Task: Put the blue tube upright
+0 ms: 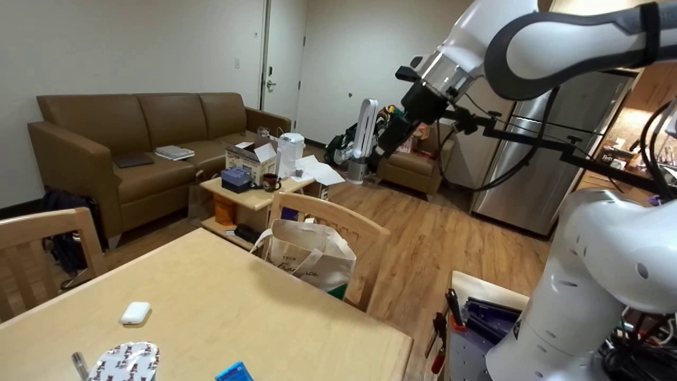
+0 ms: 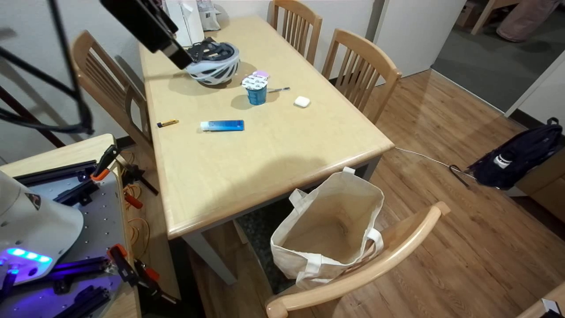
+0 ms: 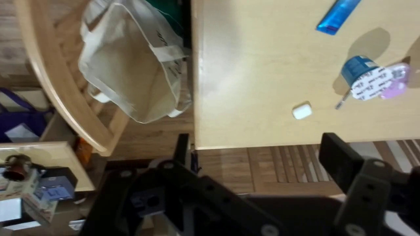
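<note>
Your gripper [image 3: 256,144] is spread wide and has hold of nothing; in the wrist view its fingers [image 3: 339,160] stand well apart, with the table's edge and the wood floor [image 3: 223,170] showing between them. The blue tube [image 2: 227,126] lies on its side on the table [image 2: 282,145], well apart from you: in the wrist view it's straight up from the right-hand finger, cut off by the top of the frame. Near its white cap [image 2: 205,126] lies a yellow-and-dark stick [image 2: 168,123], too small to name. Near the tube, a blue yogurt cup [image 2: 257,95] with a printed foil lid stands upright, a purple packet [image 3: 393,87] just beside it, and a white earbuds case [image 2: 302,102] sits farther along. In an exterior view your gripper overlaps the upturned bike helmet [image 2: 215,70], but you can't tell how near they are. The canvas tote bag [image 1: 288,251] stands open on a chair [image 2: 379,274] at the table's end.
</note>
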{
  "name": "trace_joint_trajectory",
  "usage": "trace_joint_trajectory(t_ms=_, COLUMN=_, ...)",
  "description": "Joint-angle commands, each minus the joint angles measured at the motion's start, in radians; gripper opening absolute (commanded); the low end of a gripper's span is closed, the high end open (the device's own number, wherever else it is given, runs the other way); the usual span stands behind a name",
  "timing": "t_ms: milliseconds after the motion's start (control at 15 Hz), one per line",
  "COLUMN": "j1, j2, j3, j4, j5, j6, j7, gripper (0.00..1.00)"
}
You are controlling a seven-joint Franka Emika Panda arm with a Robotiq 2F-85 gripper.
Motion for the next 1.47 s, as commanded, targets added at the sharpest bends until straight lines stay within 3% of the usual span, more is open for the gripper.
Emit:
trace_joint_trajectory(t_ms=0, j1=0.178, j2=0.16, j3=-0.058, j4=-0.014, j5=0.181, j6=0.226, j7=-0.1, gripper=1.0)
trace_joint_trajectory(t_ms=133, j1=0.309, j2=0.226, j3=-0.099, j4=-0.017, j5=0.312, j6=0.28, j7=-0.15, gripper=1.0)
trace_joint_trajectory(t_ms=200, j1=0.325, j2=0.256, j3=-0.094, j4=-0.016, j5=0.341, j6=0.265, j7=-0.147, gripper=1.0)
trace_joint_trajectory(t_ms=267, j1=0.249, j2=0.195, j3=-0.049, j4=-0.015, j5=0.296, j6=0.225, j7=-0.115, gripper=1.0)
trace_joint_trajectory(t_ms=400, j1=0.293, j2=0.247, j3=-0.054, j4=-0.012, j5=0.336, j6=0.234, j7=-0.123, gripper=1.0)
trace_joint_trajectory(t_ms=533, j1=0.294, j2=0.268, j3=-0.041, j4=-0.005, j5=0.345, j6=0.242, j7=-0.102, gripper=1.0)
trace_joint_trajectory(t_ms=800, j1=0.446, j2=0.452, j3=-0.059, j4=0.06, j5=0.541, j6=0.313, j7=-0.137, gripper=1.0)
trace_joint_trajectory(t_ms=1000, j1=0.553, j2=0.615, j3=-0.07, j4=0.137, j5=0.754, j6=0.275, j7=-0.231, gripper=1.0)
trace_joint_trajectory(t_ms=1067, j1=0.591, j2=0.675, j3=-0.095, j4=0.16, j5=0.732, j6=0.271, j7=-0.193, gripper=1.0)
trace_joint_trajectory(t_ms=1133, j1=0.591, j2=0.737, j3=-0.08, j4=0.183, j5=0.719, j6=0.26, j7=-0.167, gripper=1.0)
trace_joint_trajectory(t_ms=1200, j1=0.527, j2=0.791, j3=0.001, j4=0.217, j5=0.819, j6=0.223, j7=-0.257, gripper=1.0)
trace_joint_trajectory(t_ms=1267, j1=0.462, j2=0.667, j3=0.054, j4=0.137, j5=0.754, j6=0.251, j7=-0.194, gripper=1.0)
trace_joint_trajectory(t_ms=1400, j1=0.413, j2=0.724, j3=0.118, j4=0.159, j5=0.758, j6=0.253, j7=-0.195, gripper=1.0)
